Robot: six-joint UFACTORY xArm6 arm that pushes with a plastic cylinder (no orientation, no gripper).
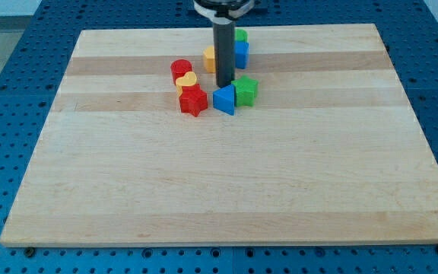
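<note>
While my tip (224,84) rests just behind blue triangle (224,100) | green block (245,90) beside | no hand.

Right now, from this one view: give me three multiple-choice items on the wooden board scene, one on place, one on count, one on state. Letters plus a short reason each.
1. Where does my tip stand?
A. Just behind the blue triangular block
B. At the board's bottom edge
C. Off the wooden board

2. How many red blocks show?
A. None
B. Two
C. Five

3. How do the blocks lie?
A. Spread into all corners
B. Stacked in a tower
C. Clustered near the view's top centre

Key: 1 A, the rod ends beside the blue and green star-shaped block. 2 B, red cylinder and red star-shaped block. 3 C, all sit around the rod.
</note>
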